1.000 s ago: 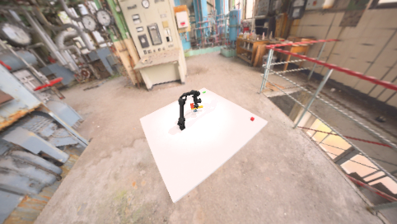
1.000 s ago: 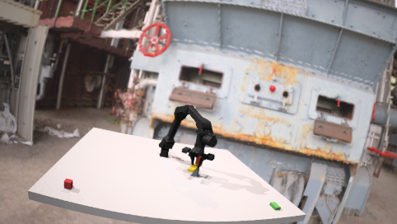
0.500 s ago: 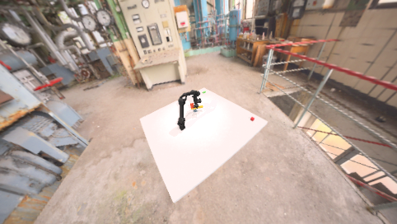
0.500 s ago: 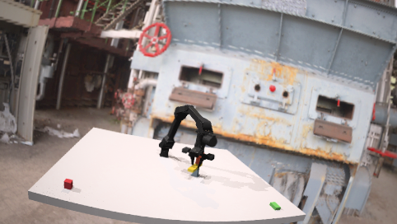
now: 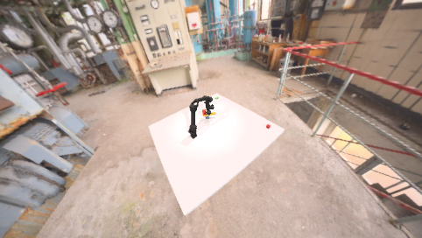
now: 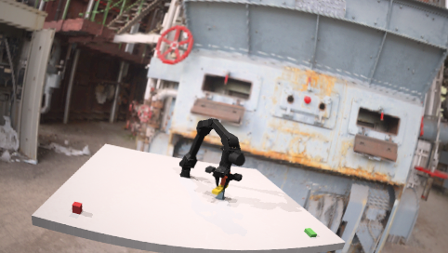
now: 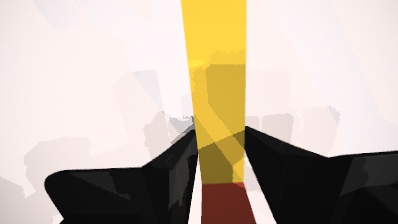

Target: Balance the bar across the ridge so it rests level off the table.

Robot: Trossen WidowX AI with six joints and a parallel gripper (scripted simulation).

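Note:
The yellow bar (image 5: 213,114) (image 6: 217,191) (image 7: 218,30) has a red block (image 5: 204,112) (image 6: 224,180) (image 7: 225,206) at one end. The bar lies across the top of a small blue-grey ridge (image 5: 207,117) (image 6: 220,196) and looks clear of the table. It looks close to level, but the top and exterior views are too small to tell exactly. My gripper (image 5: 209,112) (image 6: 220,185) (image 7: 219,133) is shut on the bar, pointing down, with one finger against each side near the red block. The bar and fingers hide most of the ridge in the wrist view.
The white table (image 5: 193,175) (image 6: 116,186) also holds a red cube (image 5: 268,126) (image 6: 77,207) near one corner and a green block (image 5: 216,98) (image 6: 310,232) near another. Both stand well away from the ridge. Shadows of the arm fall around the bar.

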